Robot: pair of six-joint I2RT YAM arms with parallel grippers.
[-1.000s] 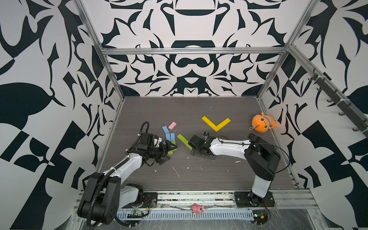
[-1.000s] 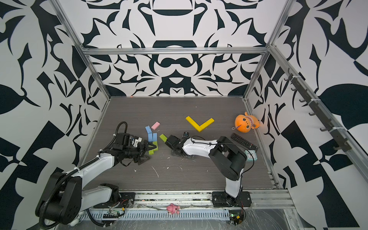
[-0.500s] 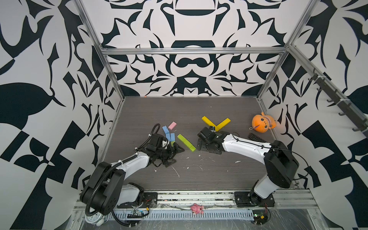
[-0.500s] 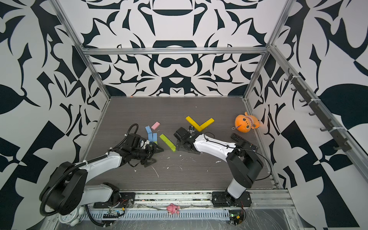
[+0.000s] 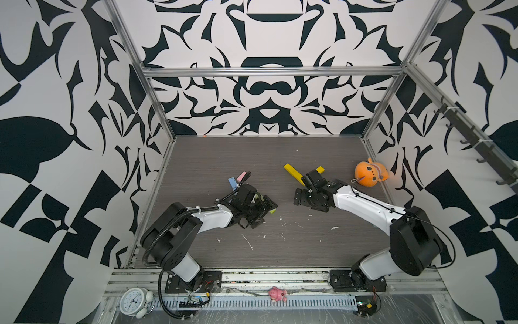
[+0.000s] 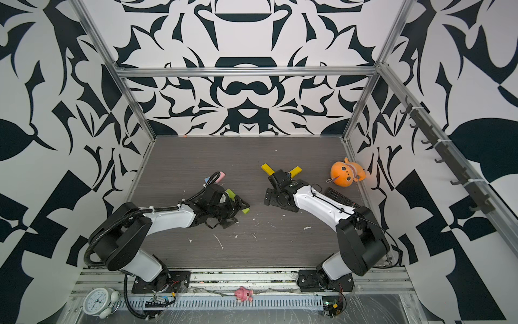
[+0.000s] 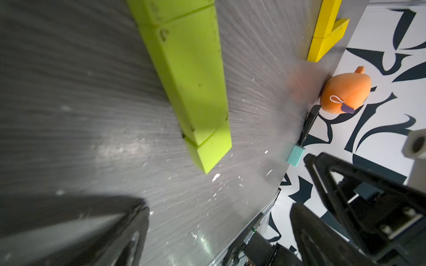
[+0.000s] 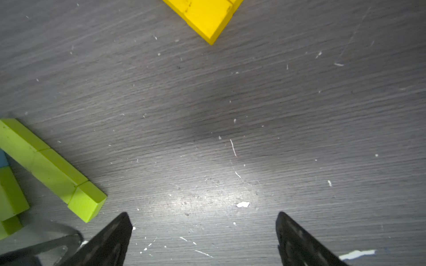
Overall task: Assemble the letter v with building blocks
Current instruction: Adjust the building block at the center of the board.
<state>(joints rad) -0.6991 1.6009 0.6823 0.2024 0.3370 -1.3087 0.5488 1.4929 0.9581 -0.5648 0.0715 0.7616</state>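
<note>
While both arms reach low over the table (image 5: 210, 157), neither holds anything. The left gripper (image 7: 226, 183) is spread wide, and its wrist view shows only bare table between the fingers. The near end of the green row (image 7: 196, 80) lies just ahead of that gap. The row is several lime bricks set end to end, lying flat and slanted. In both top views the gripper covers most of it, so only its ends poke out. A shorter green piece (image 8: 11, 195) lies close beside the row on the left arm's side. The right gripper (image 8: 204, 218) is parted just as widely and is empty. It hangs over bare table between the green row and the yellow V (image 7: 327, 34). The V is two yellow arms that meet at a corner, lying flat behind the right gripper. In both top views the right wrist hides that corner and only the two arm ends show. The pink block (image 5: 241, 176) and blue block (image 5: 232, 182) lie close together behind the left gripper, partly crossed by its cable. The plush (image 5: 368, 176) sits by the right wall. The remote (image 6: 340, 197) lies in front of it, and a teal block (image 7: 296, 155) lies at the remote's near end.
</note>
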